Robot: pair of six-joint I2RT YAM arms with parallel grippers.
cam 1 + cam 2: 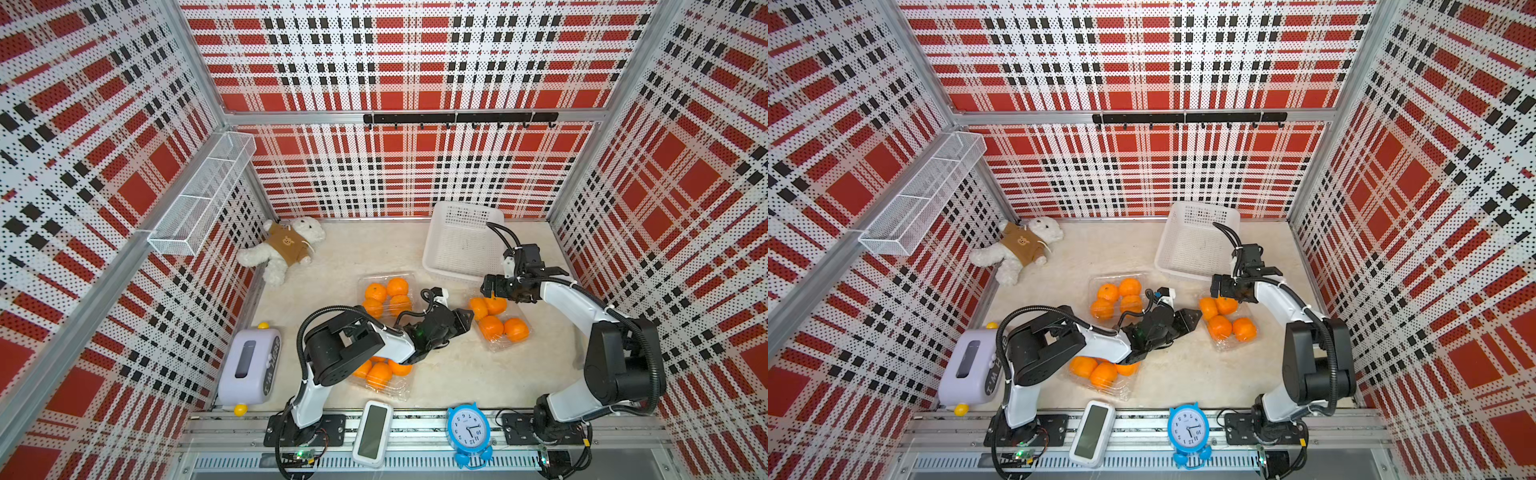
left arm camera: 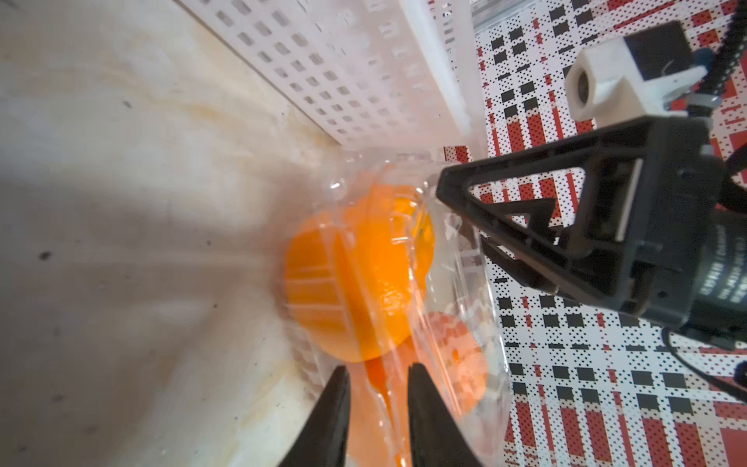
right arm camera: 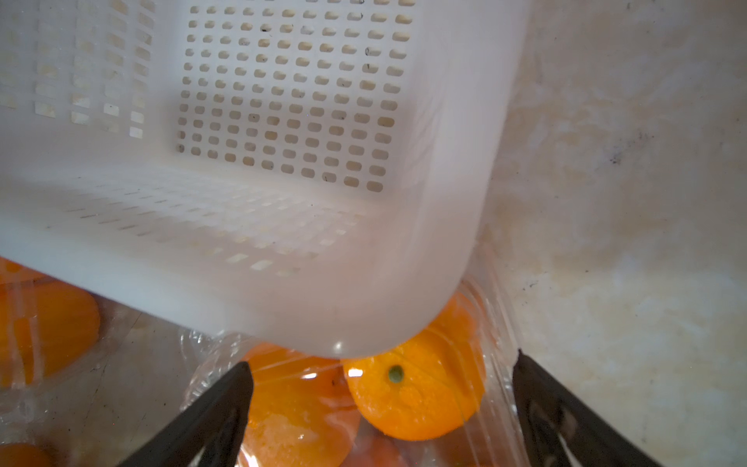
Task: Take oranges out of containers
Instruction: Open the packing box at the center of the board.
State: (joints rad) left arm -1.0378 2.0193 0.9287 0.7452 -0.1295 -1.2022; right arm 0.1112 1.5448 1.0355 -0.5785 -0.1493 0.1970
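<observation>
No fruit is out: the white perforated basket (image 1: 434, 249) at far right sits empty and the three thin, clear, ribbed trays (image 1: 384, 276) hold their oranges (image 1: 397, 286), so the step looks to be steadying the right tray (image 1: 498, 347). The right gripper (image 3: 382, 364) hangs spread wide over its far oranges, while the left gripper (image 2: 378, 368) stands narrow at its near-left rim; through the blur I cannot tell whether it pinches the plastic. Next, the flimsy tray needs holding while one smooth, round orange is taken squarely.
</observation>
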